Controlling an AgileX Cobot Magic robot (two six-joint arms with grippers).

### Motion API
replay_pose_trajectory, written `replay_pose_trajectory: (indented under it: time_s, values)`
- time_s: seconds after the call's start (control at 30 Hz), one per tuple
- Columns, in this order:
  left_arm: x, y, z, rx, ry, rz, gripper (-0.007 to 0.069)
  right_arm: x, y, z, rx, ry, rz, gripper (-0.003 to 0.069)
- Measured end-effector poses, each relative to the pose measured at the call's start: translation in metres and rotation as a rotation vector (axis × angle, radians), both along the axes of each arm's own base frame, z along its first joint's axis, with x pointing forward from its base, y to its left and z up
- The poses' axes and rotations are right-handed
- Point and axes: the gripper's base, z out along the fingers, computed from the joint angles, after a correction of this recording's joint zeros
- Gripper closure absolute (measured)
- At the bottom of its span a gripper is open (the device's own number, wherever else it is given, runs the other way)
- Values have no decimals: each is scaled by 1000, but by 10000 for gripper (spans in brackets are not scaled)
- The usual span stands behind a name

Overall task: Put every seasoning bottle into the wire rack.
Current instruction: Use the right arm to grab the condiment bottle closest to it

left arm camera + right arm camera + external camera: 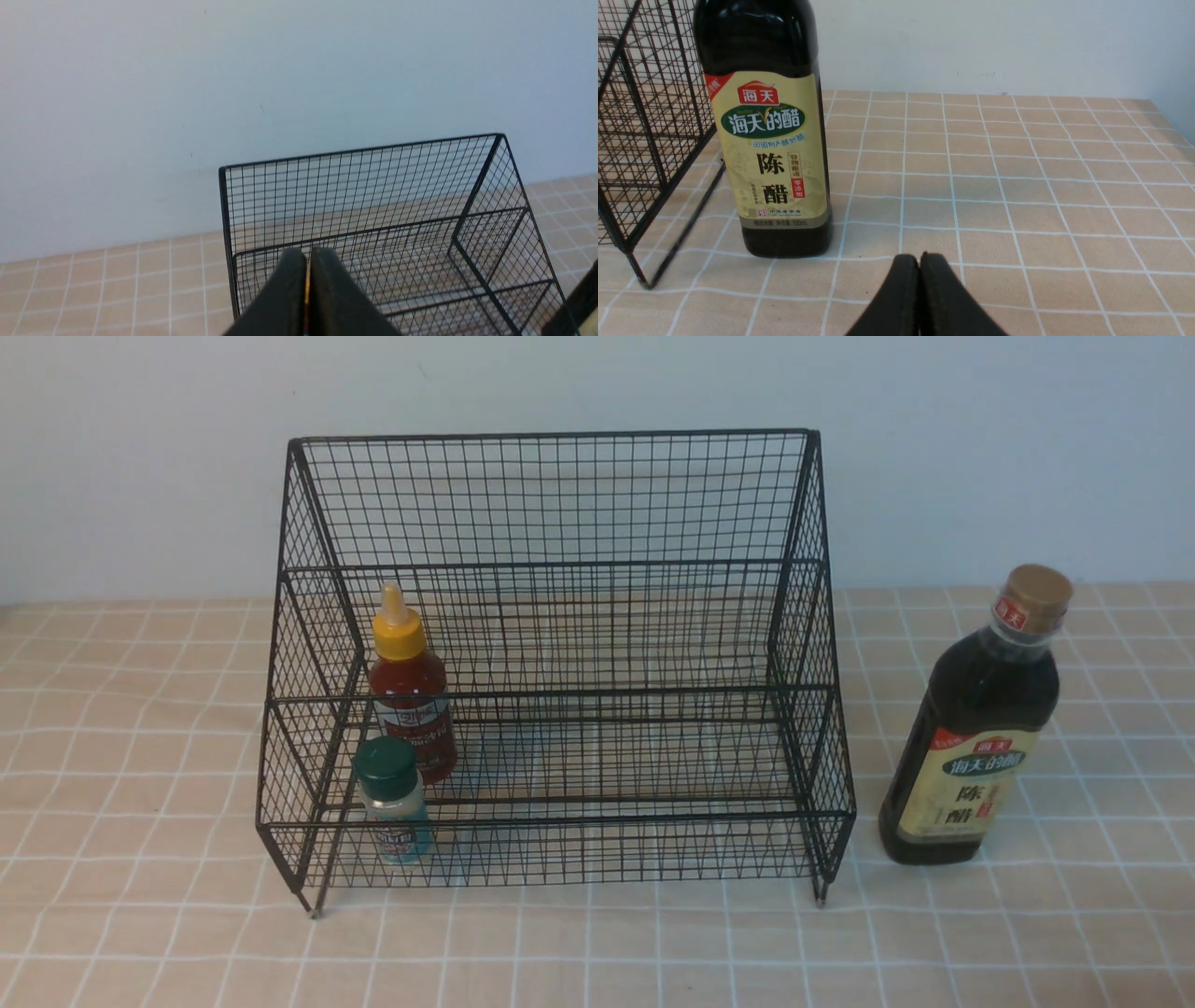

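The jaws of the left gripper [307,284] are seen pressed together with nothing gripped. A thin yellowish streak shows in the seam between them, and what it is cannot be told. The jaws of the right gripper [919,294] are likewise closed on nothing.

Beyond the left gripper, the large black metal grid-mesh wire rack [560,560] is seen, with its tall back against the pale wall [597,383]. Just ahead of the right gripper, but apart from it, the tall dark vinegar bottle with tan cap and cream label [976,728] is stood upright on the beige checked tablecloth [140,709], outside the rack and just beside its right side.

Inside the rack, at its left end, the small clear shaker with dark green cap and teal label [394,803] is placed on the lower front tier. The red sauce squeeze bottle with yellow nozzle [411,700] is stood upright right behind it (apparently on the same tier, though the mesh obscures this).
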Motion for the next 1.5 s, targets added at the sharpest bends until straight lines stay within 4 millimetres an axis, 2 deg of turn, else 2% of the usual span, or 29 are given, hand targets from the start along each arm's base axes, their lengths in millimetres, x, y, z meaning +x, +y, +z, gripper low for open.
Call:
replay_pose_trajectory:
  time_s: [0.17,0.3,0.6,0.83,0.97,1.1,1.13,1.2,1.27,1.3,1.33,1.37,1.4,1.5]
  values:
    - [-28,7,-63,-63,-101,-14,631,0,0,0,0,0,0,673]
    - [-32,8,-87,-83,-70,-16,631,0,0,0,0,0,0,673]
    - [-26,6,-122,-45,12,-11,631,0,0,0,0,0,0,673]
    - [-25,6,-129,-20,25,-12,631,0,0,0,0,0,0,673]
    - [-24,8,-139,22,-29,4,631,0,0,0,0,0,0,673]
    - [-27,16,-173,25,-61,101,631,0,0,0,0,0,0,673]
    - [-27,16,-175,26,-62,106,631,0,0,0,0,0,0,673]
    - [-33,20,-211,28,-68,161,631,0,0,0,0,0,0,673]
    - [-37,22,-233,28,-69,183,631,0,0,0,0,0,0,673]
    - [-38,22,-233,28,-75,185,631,0,0,0,0,0,0,673]
    - [-40,23,-250,31,-61,193,631,0,0,0,0,0,0,673]
    - [-40,23,-254,31,-60,195,631,0,0,0,0,0,0,673]
    - [-42,23,-270,33,-47,198,631,0,0,0,0,0,0,673]
    - [-42,23,-283,39,-5,198,631,0,0,0,0,0,0,673]
